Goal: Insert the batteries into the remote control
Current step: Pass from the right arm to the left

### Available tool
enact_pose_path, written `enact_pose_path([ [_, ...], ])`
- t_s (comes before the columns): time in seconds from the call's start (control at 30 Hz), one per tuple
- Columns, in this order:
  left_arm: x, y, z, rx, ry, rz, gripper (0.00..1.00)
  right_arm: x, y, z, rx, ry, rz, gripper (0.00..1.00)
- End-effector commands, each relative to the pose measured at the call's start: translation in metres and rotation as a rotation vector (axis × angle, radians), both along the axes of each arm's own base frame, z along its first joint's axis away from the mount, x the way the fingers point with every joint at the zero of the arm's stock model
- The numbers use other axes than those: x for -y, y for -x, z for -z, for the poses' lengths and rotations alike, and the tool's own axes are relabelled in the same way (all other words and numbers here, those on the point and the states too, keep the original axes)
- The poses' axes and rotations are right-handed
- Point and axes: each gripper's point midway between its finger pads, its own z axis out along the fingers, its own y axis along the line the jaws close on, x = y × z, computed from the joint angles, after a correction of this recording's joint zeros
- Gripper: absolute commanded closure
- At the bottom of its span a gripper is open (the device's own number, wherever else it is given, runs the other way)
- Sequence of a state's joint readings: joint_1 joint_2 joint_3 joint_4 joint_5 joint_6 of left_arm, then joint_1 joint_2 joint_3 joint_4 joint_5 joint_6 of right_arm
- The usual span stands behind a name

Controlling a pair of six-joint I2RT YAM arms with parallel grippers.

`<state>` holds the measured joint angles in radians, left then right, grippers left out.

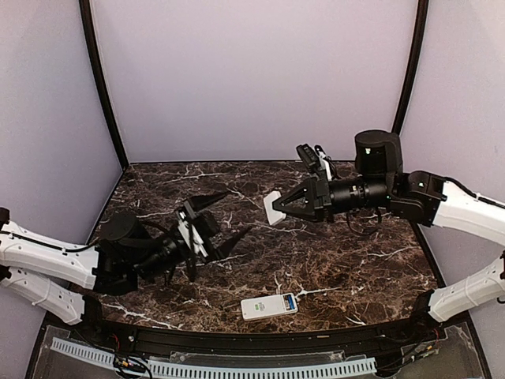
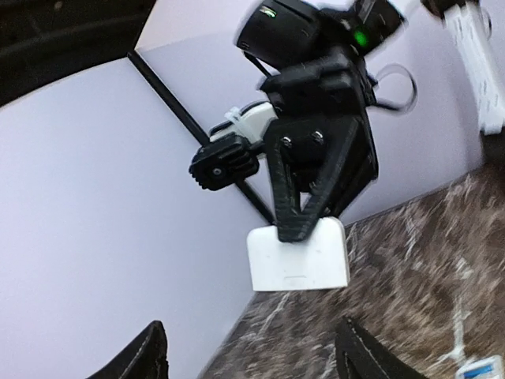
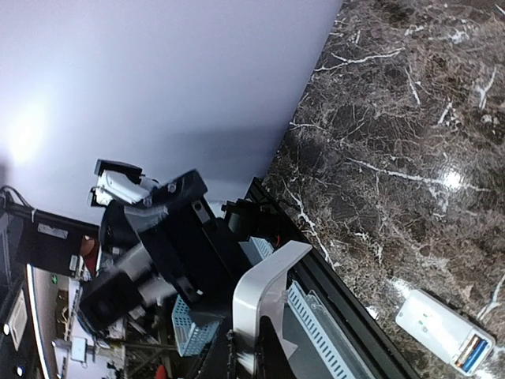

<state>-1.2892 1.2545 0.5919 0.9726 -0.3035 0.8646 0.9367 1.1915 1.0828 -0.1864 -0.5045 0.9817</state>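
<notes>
R hand clenched on white cover piece mid-air, prob keeping bay clear; L hand spread, empty; remote control on near tabletop, batteries blue at right end.

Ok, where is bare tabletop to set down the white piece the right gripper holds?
Free: the marble table right of the remote control, up to the right arm, and the strip along the back wall. Crowded: mid-table, where the open left gripper faces the right gripper and its white piece.
</notes>
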Motion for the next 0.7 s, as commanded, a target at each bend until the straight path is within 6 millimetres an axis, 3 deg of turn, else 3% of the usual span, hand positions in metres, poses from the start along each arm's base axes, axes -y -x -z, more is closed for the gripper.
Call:
enact_pose_path([
  [0.0, -0.022, 0.016, -0.023, -0.660, 0.324, 0.379, 0.29, 0.001, 0.011, -0.038, 0.206, -0.071, -0.107, 1.00],
  [0.07, -0.025, 0.019, -0.033, -0.789, 0.393, 0.445, 0.31, -0.001, 0.018, -0.048, 0.269, -0.101, -0.160, 1.00],
  [0.3, 0.004, 0.029, -0.051, -1.073, 0.344, 0.555, 0.35, -0.003, 0.040, -0.080, 0.443, -0.224, -0.293, 1.00],
  [0.47, 0.004, 0.037, -0.070, -1.079, 0.382, 0.658, 0.34, -0.007, 0.054, -0.085, 0.490, -0.269, -0.350, 1.00],
  [0.67, 0.013, 0.038, -0.072, -1.109, 0.386, 0.693, 0.43, -0.015, 0.068, -0.092, 0.531, -0.307, -0.416, 1.00],
])
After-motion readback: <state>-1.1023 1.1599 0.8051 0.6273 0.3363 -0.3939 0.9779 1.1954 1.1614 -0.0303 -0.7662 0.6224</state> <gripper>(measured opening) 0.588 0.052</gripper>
